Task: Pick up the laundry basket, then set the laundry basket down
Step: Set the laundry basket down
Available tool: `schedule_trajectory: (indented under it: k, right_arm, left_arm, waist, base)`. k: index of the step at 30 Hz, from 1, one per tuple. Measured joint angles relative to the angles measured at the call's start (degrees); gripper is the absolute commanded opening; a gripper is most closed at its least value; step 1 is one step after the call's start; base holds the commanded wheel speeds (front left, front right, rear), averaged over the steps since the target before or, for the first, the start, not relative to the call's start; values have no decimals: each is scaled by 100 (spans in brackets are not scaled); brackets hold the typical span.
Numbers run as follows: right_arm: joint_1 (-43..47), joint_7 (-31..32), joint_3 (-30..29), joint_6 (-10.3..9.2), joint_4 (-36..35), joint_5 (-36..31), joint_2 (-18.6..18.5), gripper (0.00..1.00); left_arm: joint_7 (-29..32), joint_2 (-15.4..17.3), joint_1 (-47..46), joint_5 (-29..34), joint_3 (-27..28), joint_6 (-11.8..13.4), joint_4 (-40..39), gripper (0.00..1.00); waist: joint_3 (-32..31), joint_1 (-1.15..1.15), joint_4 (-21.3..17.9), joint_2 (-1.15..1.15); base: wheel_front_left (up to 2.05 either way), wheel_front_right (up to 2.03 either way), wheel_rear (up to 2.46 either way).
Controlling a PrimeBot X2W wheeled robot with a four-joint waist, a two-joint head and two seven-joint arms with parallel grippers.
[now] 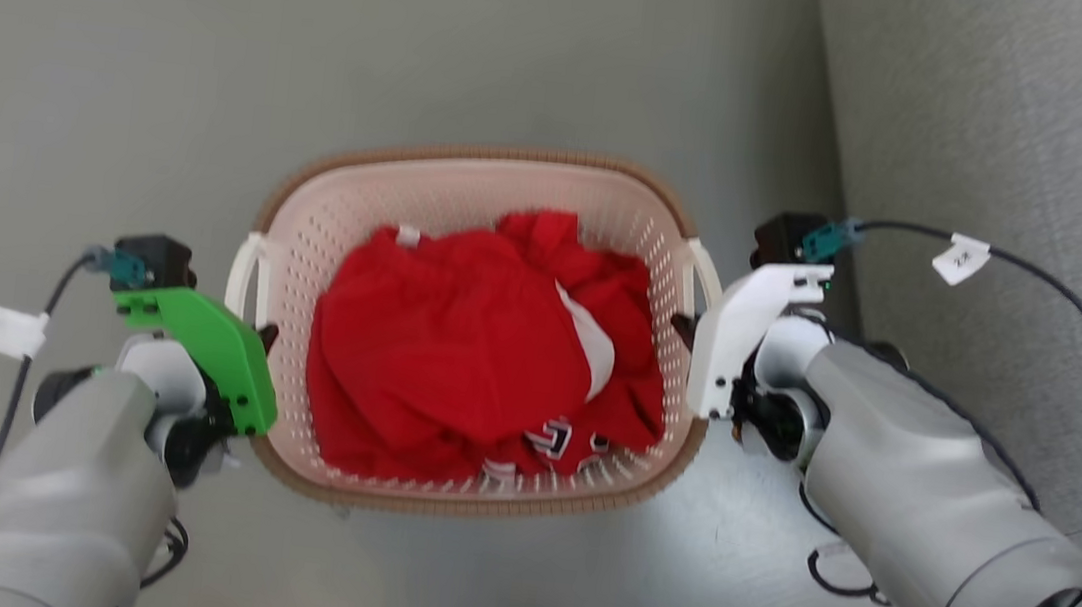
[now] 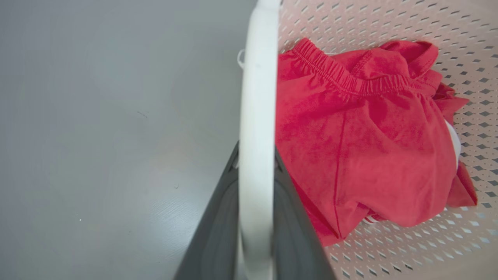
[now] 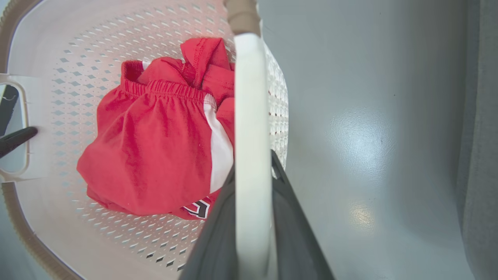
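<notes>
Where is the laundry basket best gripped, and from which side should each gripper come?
Grip the laundry basket by its two white loop handles, left handle and right handle, each from its outer side. They stick out at opposite short ends, so the red clothes should hang level. The left gripper and right gripper each hold a handle bar between the fingers.

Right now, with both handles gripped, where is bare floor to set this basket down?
Bare grey floor lies ahead of the cream, brown-rimmed perforated plastic laundry basket, and off its left side. The right is crowded: a grey fabric surface and a black cable sit close by the right gripper.
</notes>
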Motion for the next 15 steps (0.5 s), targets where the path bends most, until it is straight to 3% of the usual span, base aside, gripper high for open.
schedule_trajectory:
  k: [15]
  right_arm:
    - [-640,-376,-45,-129,-80,-41,-25,0]
  left_arm:
    - [-303,91,-653,18,71,0,-146,0]
  waist:
    - [1127,0,119,0]
  base:
    - [0,0,0]
